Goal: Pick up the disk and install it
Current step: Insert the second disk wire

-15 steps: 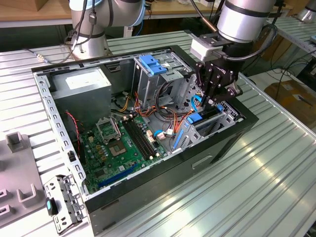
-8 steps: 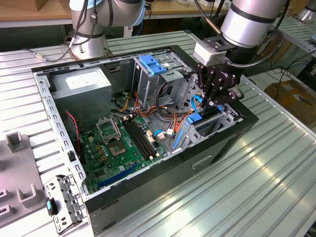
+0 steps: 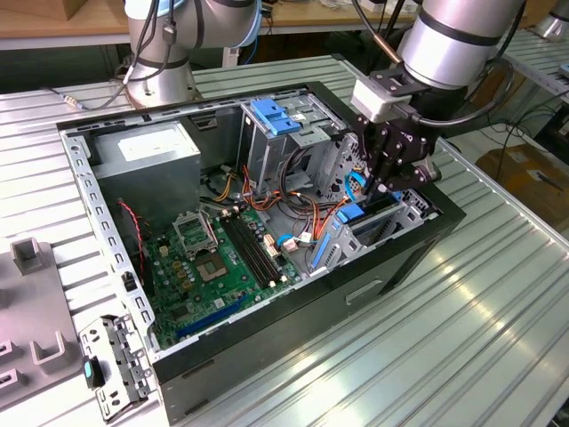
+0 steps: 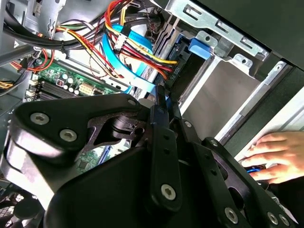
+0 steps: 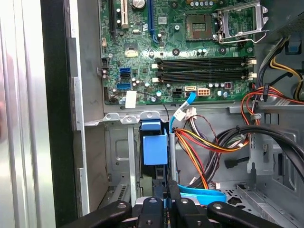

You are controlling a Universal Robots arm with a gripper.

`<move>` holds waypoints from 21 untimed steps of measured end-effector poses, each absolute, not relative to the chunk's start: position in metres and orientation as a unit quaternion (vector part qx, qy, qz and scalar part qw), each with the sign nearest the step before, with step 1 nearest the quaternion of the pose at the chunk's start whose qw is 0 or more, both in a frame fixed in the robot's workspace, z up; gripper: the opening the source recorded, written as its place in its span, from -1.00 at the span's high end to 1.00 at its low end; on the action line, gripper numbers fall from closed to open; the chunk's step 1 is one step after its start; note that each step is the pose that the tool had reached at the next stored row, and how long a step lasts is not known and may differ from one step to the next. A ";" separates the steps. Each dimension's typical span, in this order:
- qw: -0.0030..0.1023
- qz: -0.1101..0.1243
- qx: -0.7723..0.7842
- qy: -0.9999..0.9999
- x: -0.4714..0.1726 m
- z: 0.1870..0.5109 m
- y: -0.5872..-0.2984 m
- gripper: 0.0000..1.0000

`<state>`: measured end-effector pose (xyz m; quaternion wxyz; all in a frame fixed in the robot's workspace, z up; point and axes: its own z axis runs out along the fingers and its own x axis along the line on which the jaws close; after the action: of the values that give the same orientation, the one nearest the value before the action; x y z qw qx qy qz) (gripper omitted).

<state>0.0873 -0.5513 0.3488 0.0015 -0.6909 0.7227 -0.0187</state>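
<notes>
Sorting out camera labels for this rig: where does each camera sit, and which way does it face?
Exterior view: off the arm, above one corner of the open computer case, looking down into it; the arm and gripper show at the drive bay.
First wrist view: on the arm, looking down past the shut gripper at the blue drive bracket and green circuit board.
Second wrist view: on the arm, looking along the gripper at cables; a person's hand rests at the case edge.
All three share the gripper and the board.
</notes>
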 end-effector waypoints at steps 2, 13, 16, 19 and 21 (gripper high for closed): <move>0.002 -0.019 -0.692 0.722 0.087 0.348 -0.552 0.68; 0.008 -0.017 -0.692 0.721 0.087 0.348 -0.552 0.68; 0.011 -0.019 -0.692 0.721 0.087 0.349 -0.552 0.68; 0.010 -0.020 -0.692 0.721 0.087 0.348 -0.552 0.68; 0.011 -0.020 -0.692 0.721 0.087 0.347 -0.552 0.68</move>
<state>0.0872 -0.5523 0.3470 0.0105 -0.6924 0.7212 -0.0196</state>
